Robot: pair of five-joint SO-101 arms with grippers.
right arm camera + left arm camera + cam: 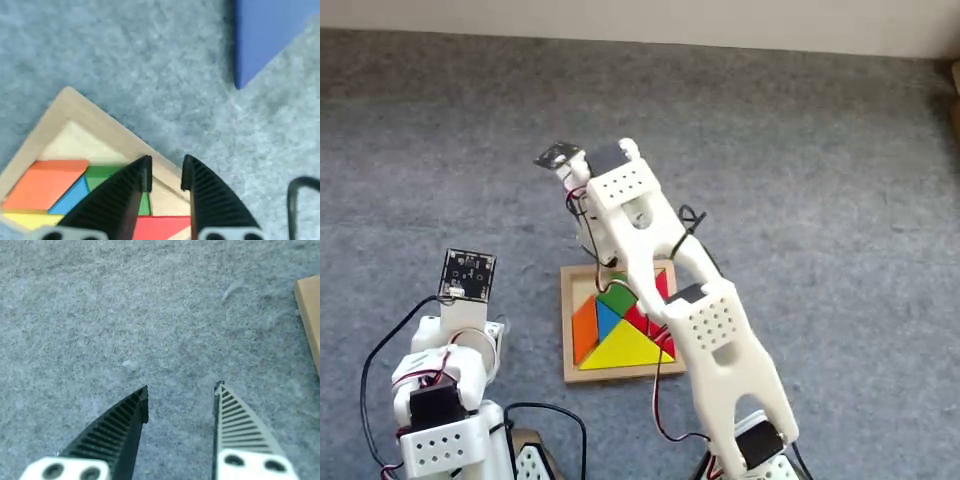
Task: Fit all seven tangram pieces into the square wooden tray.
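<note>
Right wrist view: my right gripper [166,172], fingers narrowly apart, sits over the tray [75,107], coloured pieces [45,182] inside just behind my fingertips, a big blue piece [260,35] ahead on carpet [150,60]; my left gripper [182,395] gapes wide.

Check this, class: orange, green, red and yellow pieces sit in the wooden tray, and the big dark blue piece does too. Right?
No. The big dark blue piece lies on the carpet outside the wooden tray, as the right wrist view shows. The orange piece, green piece, red piece and yellow piece are inside.
</note>
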